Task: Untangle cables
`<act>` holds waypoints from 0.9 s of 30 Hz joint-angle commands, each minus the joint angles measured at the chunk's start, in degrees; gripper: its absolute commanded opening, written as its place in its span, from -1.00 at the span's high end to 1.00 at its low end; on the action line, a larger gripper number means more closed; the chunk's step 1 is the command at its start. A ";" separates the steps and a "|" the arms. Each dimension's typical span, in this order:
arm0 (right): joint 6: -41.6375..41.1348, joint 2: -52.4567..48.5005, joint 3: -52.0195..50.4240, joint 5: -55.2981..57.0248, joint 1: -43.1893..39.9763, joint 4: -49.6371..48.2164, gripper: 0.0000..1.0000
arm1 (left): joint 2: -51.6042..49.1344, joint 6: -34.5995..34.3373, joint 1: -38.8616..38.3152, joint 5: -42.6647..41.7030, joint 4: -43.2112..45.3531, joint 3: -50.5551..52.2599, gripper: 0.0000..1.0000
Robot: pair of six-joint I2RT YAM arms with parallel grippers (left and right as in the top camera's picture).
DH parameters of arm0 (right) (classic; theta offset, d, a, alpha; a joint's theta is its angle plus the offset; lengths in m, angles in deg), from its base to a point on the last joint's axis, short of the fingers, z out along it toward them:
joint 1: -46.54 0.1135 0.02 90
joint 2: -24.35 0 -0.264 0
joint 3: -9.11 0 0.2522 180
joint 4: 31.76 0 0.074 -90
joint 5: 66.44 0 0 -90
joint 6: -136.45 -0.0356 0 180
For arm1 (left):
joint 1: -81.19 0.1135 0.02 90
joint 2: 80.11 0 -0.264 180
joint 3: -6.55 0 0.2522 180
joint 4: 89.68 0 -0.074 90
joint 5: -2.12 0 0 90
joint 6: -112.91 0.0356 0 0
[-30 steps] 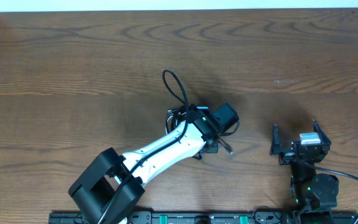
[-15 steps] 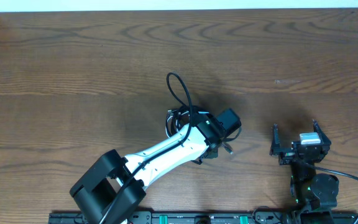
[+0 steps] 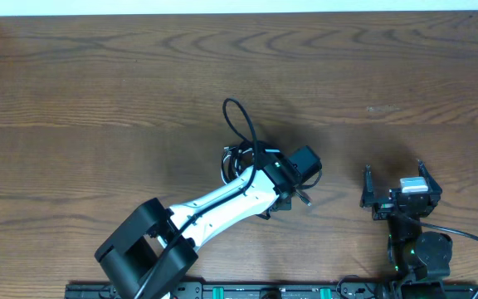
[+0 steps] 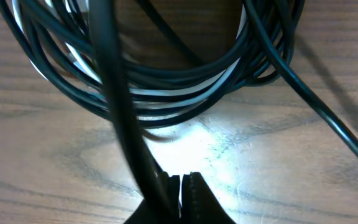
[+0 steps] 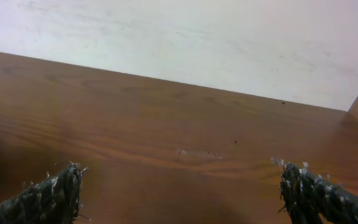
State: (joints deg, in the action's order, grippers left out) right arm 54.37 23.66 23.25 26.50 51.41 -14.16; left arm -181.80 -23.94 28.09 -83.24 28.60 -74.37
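The cables (image 3: 231, 158) lie as a small coil at mid-table, with a plug end (image 3: 304, 198) to the right. In the left wrist view the coil (image 4: 166, 99) fills the top: several black strands and a white one (image 4: 73, 56). My left gripper (image 3: 260, 158) is down at the coil, jaws shut (image 4: 182, 186). A raised black strand (image 4: 120, 118) runs into them along the left finger. My right gripper (image 3: 394, 176) rests apart at the right, wide open (image 5: 182, 186) and holding nothing.
The white left arm (image 3: 214, 199) slants from the front edge to the coil. The table's far edge meets a pale wall (image 5: 197, 37). The arm bases and their thick black wiring (image 3: 463, 237) sit along the front edge.
My left jaws have gone from open to shut at the coil. The black loop of the left arm's own cable shifted slightly right early on, then stayed. The right arm has not moved.
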 commanded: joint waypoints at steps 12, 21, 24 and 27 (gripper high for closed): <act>-0.61 0.31 -0.07 -0.13 0.39 0.22 -0.99 | 7.41 2.34 12.66 -29.59 0.11 -3.15 0.85; -0.61 0.31 -0.07 -0.13 0.37 0.22 -0.99 | 9.20 3.80 25.59 -52.09 2.23 -3.15 0.85; -0.61 0.31 -0.07 -0.13 0.39 0.22 -0.98 | 9.20 4.87 27.12 -51.93 2.36 -3.15 0.85; -0.61 0.31 -0.07 -0.13 0.39 0.22 -0.98 | 9.20 4.61 28.09 -52.39 2.69 -3.15 0.85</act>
State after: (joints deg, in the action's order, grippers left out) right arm 54.37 23.66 23.25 26.52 51.41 -14.16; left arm -173.43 -20.56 55.11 -131.91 30.81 -76.03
